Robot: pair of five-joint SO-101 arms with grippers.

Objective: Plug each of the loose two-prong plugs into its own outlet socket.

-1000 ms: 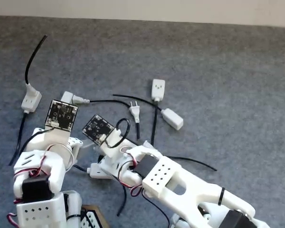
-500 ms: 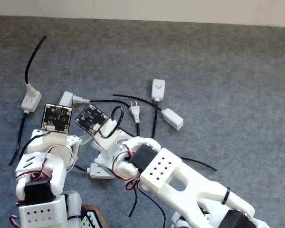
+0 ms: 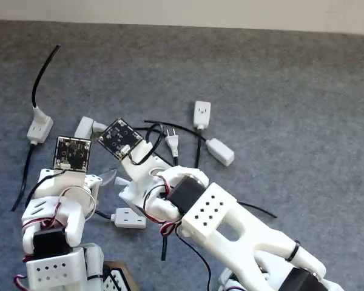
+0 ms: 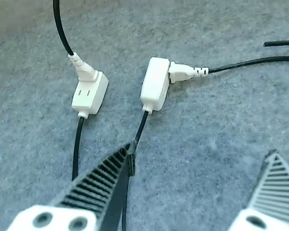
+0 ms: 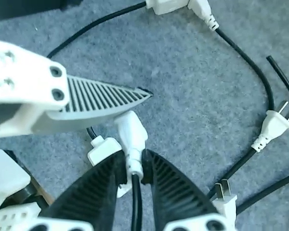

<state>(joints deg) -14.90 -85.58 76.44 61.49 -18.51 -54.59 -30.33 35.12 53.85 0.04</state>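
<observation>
Indoor robotics test bench, grey carpet-covered table, plain pale wall behind

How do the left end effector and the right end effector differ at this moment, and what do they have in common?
The left end effector is open, while the right end effector is shut. The left end effector holds nothing, whereas the right end effector grips a white plug on a black cord. Both have dark ribbed fingers and both hang over the grey carpet.
</observation>
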